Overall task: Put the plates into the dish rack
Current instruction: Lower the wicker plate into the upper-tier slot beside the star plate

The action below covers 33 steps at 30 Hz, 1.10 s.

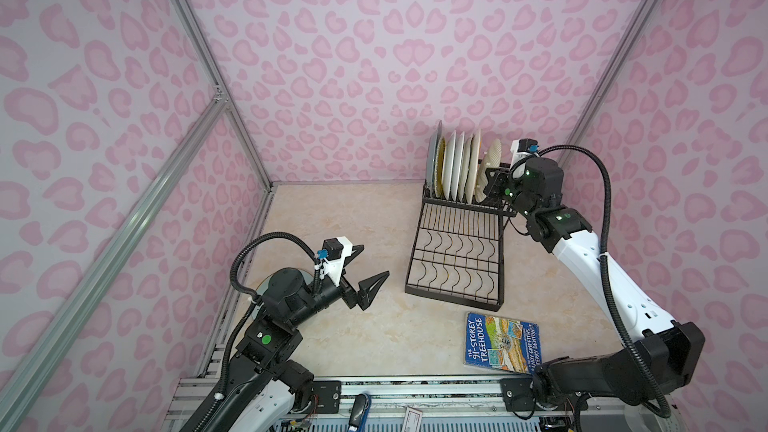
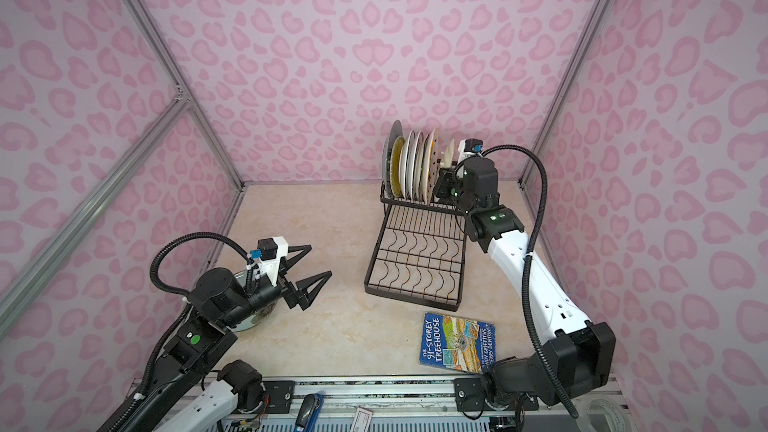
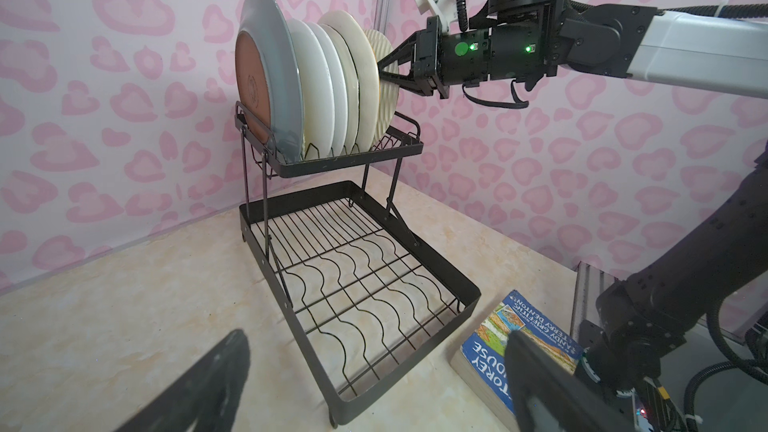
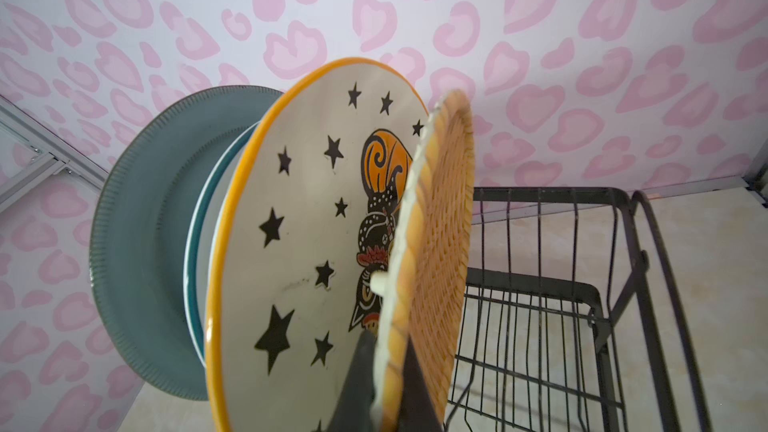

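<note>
Seven plates (image 1: 449, 168) upright in dish rack's (image 3: 409, 358) raised basket, orange woven plate (image 4: 436, 222) included; one more plate (image 2: 251, 320) flat, well left of rack; one book (image 1: 500, 342).

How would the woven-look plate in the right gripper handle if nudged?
Probably stiff: the right gripper pinches only its rim, yet the woven-look plate shows no sag. Likely tippy: it stands on edge, smaller than the star plate beside it. Its ridged rim should resist slipping.
</note>
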Each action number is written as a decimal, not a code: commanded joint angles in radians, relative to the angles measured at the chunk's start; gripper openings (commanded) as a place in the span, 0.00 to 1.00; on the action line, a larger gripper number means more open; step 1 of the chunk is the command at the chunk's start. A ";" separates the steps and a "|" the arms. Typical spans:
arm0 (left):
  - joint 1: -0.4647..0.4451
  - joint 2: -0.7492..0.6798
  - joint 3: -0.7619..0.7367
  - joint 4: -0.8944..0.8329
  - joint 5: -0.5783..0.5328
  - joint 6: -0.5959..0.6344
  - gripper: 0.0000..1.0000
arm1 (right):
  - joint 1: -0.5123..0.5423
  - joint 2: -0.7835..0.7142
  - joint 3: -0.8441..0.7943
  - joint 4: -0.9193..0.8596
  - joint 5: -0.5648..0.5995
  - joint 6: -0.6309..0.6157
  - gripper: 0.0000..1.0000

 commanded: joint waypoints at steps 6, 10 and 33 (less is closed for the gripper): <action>0.005 0.003 0.018 0.016 0.006 0.000 0.97 | 0.000 0.017 0.001 0.009 0.024 -0.016 0.00; 0.006 0.006 0.020 0.014 0.008 -0.002 0.97 | 0.000 0.020 -0.002 0.000 0.035 -0.017 0.00; 0.019 0.007 0.025 0.005 0.013 -0.003 0.97 | 0.001 0.042 0.003 -0.017 0.011 -0.017 0.15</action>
